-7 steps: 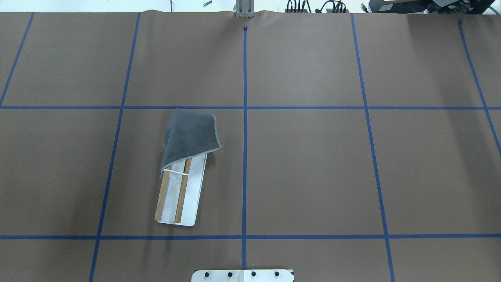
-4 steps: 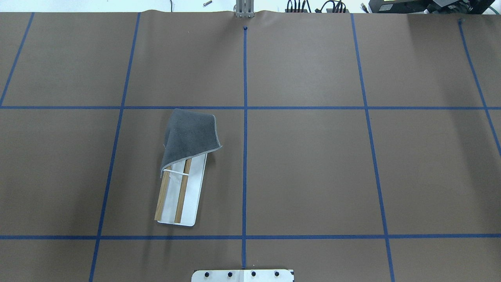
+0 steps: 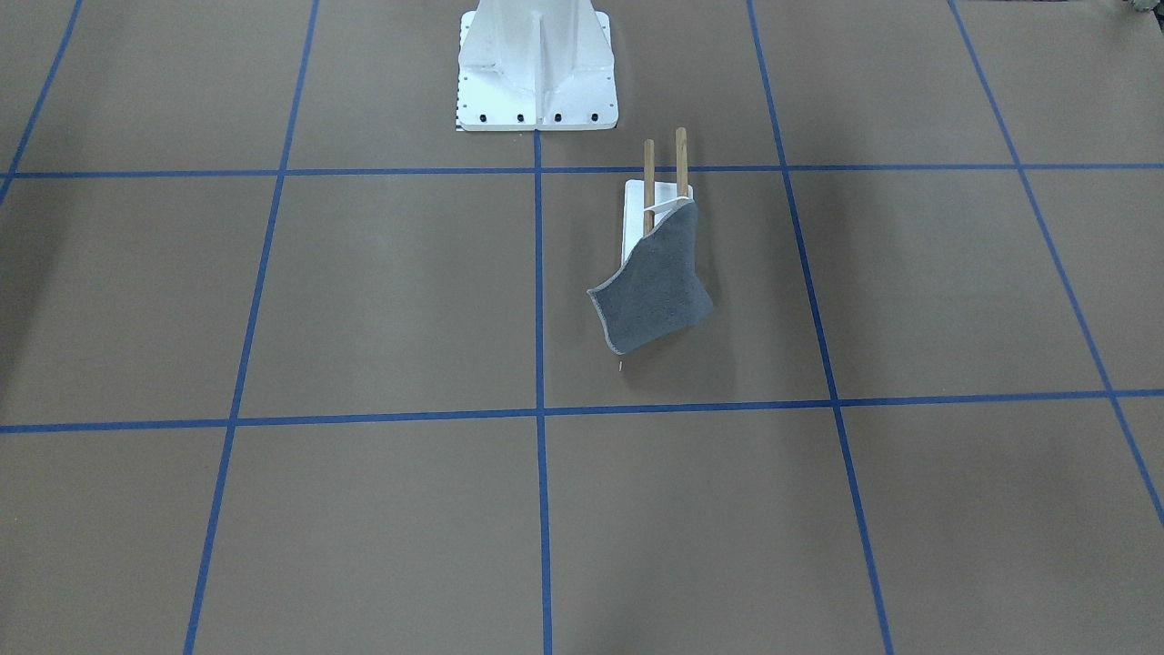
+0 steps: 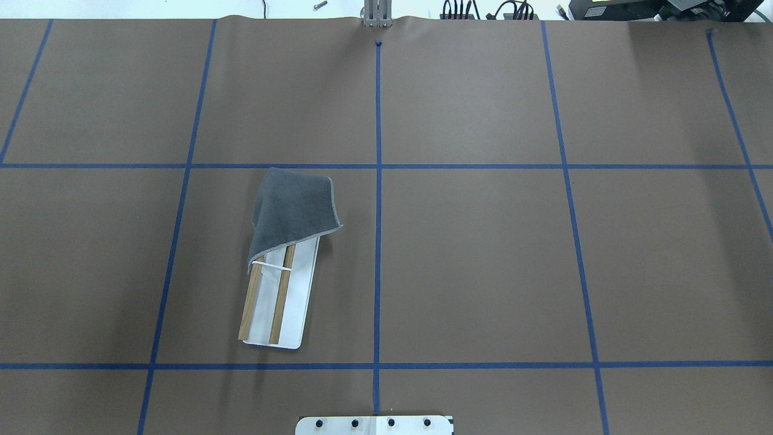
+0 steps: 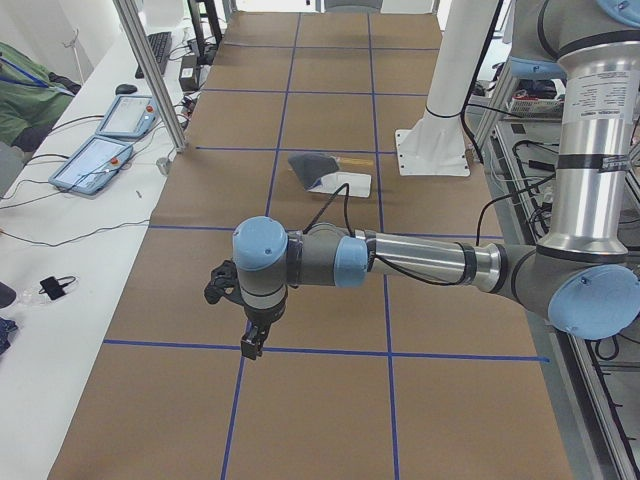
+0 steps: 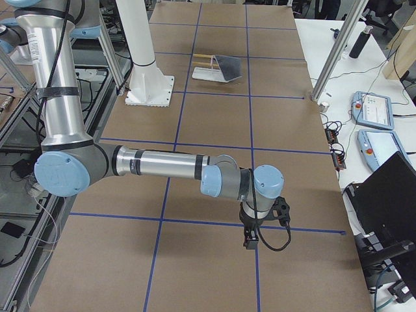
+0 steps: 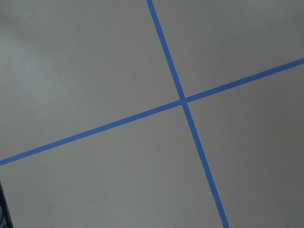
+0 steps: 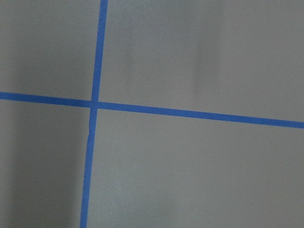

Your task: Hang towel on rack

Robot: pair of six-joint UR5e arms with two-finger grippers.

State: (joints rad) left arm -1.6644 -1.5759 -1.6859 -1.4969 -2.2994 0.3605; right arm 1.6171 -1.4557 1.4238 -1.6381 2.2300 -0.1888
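The dark grey towel hangs over the far end of the rack, covering the tips of the two wooden rods; its far part droops to the table. In the front-facing view the towel hangs off the rack toward the camera. Both arms are far from it. My left gripper shows only in the exterior left view and points down above a tape crossing. My right gripper shows only in the exterior right view, also low above the table. I cannot tell whether either is open or shut. Both wrist views show only brown paper and blue tape, but for a dark object at the lower left edge of the left one.
The white bolted pedestal stands at the robot's side of the table, near the rack. Blue tape lines form a grid on the brown table cover. Tablets and an aluminium post stand on the side bench.
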